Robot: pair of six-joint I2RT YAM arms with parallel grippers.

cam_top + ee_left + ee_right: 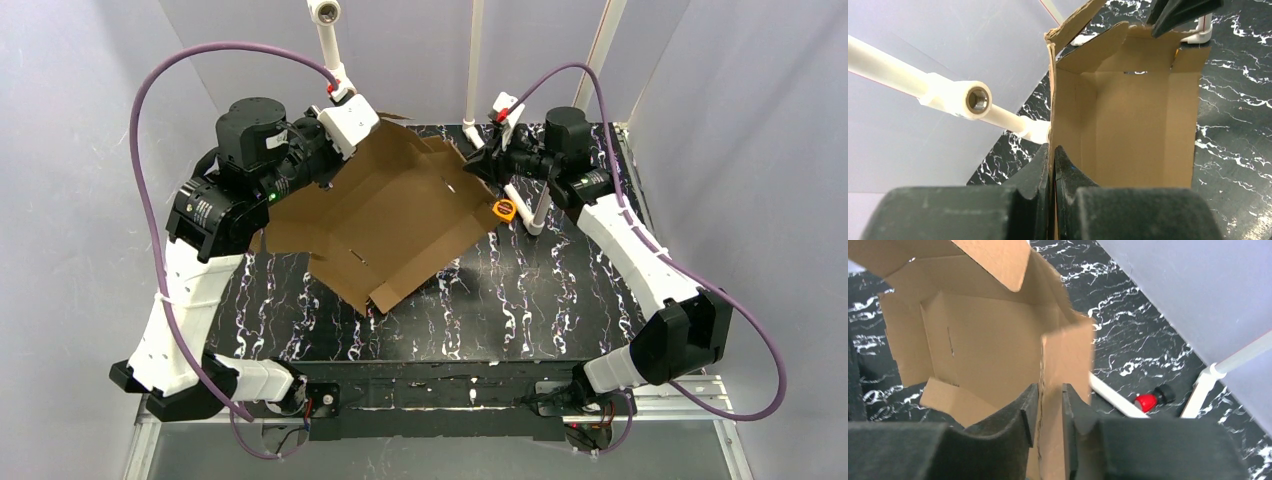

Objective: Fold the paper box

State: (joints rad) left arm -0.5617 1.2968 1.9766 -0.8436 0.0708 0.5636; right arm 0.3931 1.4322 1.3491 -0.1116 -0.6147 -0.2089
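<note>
Left hand (pixel 1052 155) pinches the box (pixel 390 215) wall at its far-left corner; right hand (pixel 1049 395) straddles the opposite flap, jaws slightly apart (not clamping). Box tilts half-open over the bench (pixel 560 290), long axis running between both hands

Far side blocked by paper box (pixel 390 215), white pipes (pixel 474 70); near table (pixel 560 300) open

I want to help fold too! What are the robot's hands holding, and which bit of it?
The left gripper pinches the paper box by a raised side wall's edge. The right gripper straddles an opposite flap; it isn't squeezing it.
</note>
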